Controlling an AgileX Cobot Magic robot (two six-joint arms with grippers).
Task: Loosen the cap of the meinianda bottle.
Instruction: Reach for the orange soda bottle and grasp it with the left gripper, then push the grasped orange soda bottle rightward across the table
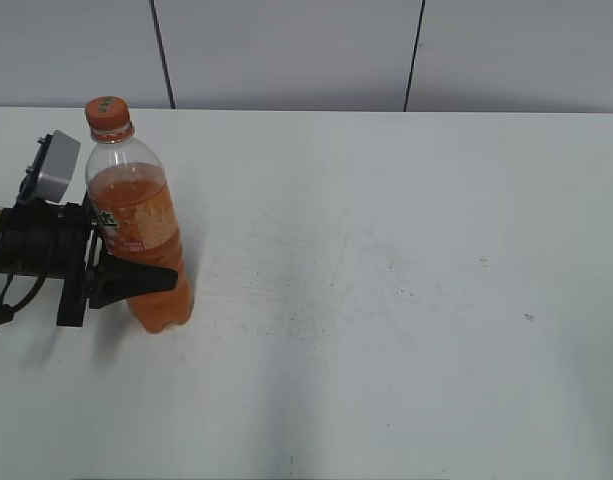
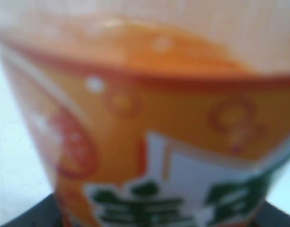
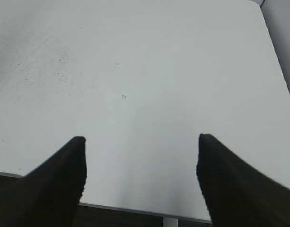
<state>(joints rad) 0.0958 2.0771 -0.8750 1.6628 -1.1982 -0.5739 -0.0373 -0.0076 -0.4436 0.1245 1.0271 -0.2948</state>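
Meinianda bottle (image 1: 138, 235), one, upright at table (image 1: 406, 300) left, cap (image 1: 107, 112) on, left gripper (image 1: 136, 280) clamped round lower body. Right gripper (image 3: 141, 163), seen only by its wrist camera, spread wide, holding nothing.

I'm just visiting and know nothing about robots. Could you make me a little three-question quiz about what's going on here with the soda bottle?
1. True or false: the cap is on the bottle.
2. Which pincer holds the bottle? A) the left pincer B) the right pincer C) both
3. Fill in: the right pincer hangs open over the bare white ____.

Key:
1. True. The orange cap sits on the neck.
2. A. It grips the bottle's lower body from the side, and the label fills its camera.
3. table. Nothing lies between its fingers.
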